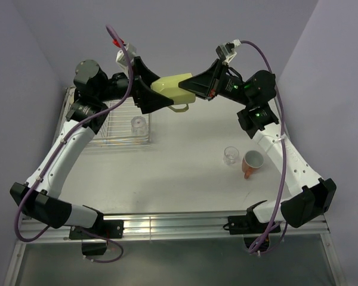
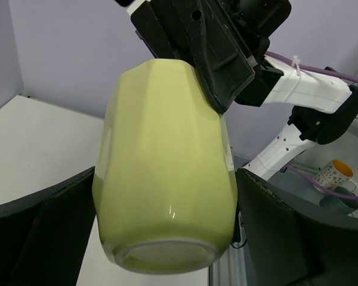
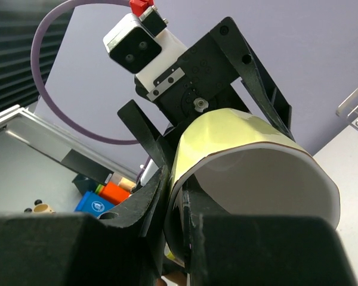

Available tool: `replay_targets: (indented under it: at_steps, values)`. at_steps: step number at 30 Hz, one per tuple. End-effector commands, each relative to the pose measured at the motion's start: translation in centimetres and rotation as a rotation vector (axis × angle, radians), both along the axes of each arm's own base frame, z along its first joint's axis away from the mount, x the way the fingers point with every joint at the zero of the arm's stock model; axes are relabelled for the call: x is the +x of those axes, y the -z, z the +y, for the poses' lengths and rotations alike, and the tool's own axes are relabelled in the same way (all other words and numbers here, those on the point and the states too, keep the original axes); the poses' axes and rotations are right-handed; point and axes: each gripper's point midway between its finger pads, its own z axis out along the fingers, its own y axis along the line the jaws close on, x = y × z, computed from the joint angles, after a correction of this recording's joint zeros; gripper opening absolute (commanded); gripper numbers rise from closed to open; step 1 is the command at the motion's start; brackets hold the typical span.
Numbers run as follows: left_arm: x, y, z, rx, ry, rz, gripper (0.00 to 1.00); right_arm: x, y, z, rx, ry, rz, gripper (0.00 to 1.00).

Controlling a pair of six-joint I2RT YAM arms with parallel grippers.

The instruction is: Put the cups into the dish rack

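The pale yellow-green mug (image 1: 174, 85) hangs on its side in the air above the back of the table, between both grippers. My right gripper (image 1: 188, 88) is shut on its rim, one finger inside and one outside, as the right wrist view (image 3: 179, 208) shows on the mug (image 3: 238, 134). My left gripper (image 1: 158, 89) is open, with its jaws either side of the mug's base (image 2: 167, 155) and a thin gap on the right. The dish rack (image 1: 116, 128) holds one clear glass (image 1: 139, 125). A second clear glass (image 1: 230, 155) and the orange-salmon mug (image 1: 252, 162) sit at the right. The brown cup is out of view.
The table's metal front rail (image 1: 173, 225) runs between the arm bases. Purple cables loop off both arms. Walls close in at the back and sides. A spotted mug (image 2: 337, 173) stands off the table in the left wrist view.
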Motion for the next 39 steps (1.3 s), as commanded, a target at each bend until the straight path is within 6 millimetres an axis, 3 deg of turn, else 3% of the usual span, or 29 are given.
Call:
replay_targets:
  at_steps: [1,6,9,13,14,16,17,21,27,34,39]
  values:
    - [0.0,-1.0,-0.6,-0.004,-0.016,-0.056,0.98,-0.8,-3.1,-0.4,0.088,0.029,-0.111,0.0]
    - [0.2,-1.0,-1.0,-0.019,-0.032,-0.055,0.93,-0.8,-3.0,-0.3,0.101,0.02,-0.1,0.0]
    - [0.4,-0.7,-1.0,-0.019,-0.044,-0.054,0.83,-0.7,-2.6,-0.2,0.102,0.021,-0.094,0.0]
    - [0.2,-1.0,-0.9,-0.03,-0.047,-0.066,0.48,-0.5,-2.0,0.1,0.098,0.021,-0.087,0.0]
    - [0.0,-1.2,-0.8,-0.033,-0.046,-0.075,0.27,-0.4,-1.8,0.2,0.096,0.02,-0.083,0.0]
    - [0.0,-1.6,-0.8,-0.033,-0.048,-0.083,0.03,-0.3,-1.6,0.3,0.097,0.02,-0.085,0.0]
    - [0.1,-1.3,-0.8,-0.02,-0.052,-0.077,0.0,-0.2,-1.4,0.4,0.093,0.023,-0.085,0.0]
    - [-0.4,-1.5,-0.6,-0.011,-0.044,-0.103,0.0,0.2,-0.7,0.4,0.08,0.041,-0.081,0.02]
    - [-0.8,-1.8,-0.2,-0.011,-0.057,-0.134,0.0,0.7,-0.3,0.2,0.044,0.096,-0.092,0.29]
    - [-0.5,-2.3,0.6,-0.009,-0.085,-0.141,0.0,1.0,0.2,-0.3,0.022,0.127,-0.081,0.41]
    - [-0.4,-2.6,1.6,-0.011,-0.107,-0.148,0.0,1.7,1.0,-1.2,0.006,0.164,-0.068,0.43]
